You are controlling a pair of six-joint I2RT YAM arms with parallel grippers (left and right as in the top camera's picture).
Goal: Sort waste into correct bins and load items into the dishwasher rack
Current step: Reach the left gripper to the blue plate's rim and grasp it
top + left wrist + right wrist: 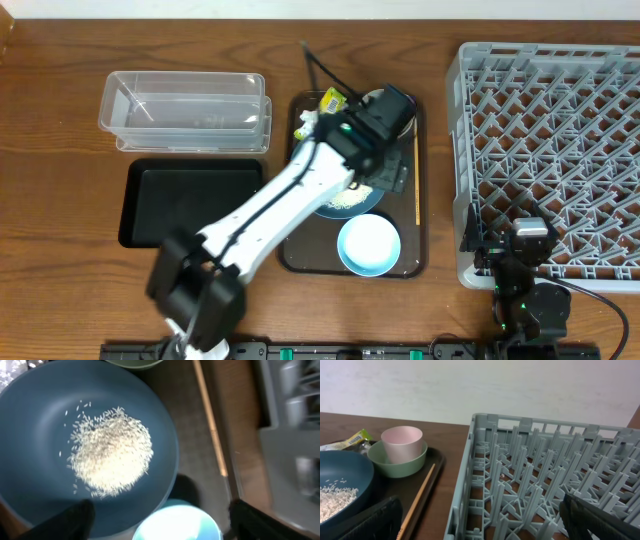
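Resting on the plate (30,460), rice (110,455) lies beyond left fingers (75,519).

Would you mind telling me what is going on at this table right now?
The left claw, open, hovers over the brown tray, above the dark-blue plate that holds the rice heap. The right claw, also open, sits by the dishwasher rack, which holds nothing yet. The light-blue bowl, pink cup inside the mint-green bowl, chopstick and wrapper all lie on the tray; nothing shows in the clear tub or black tray.
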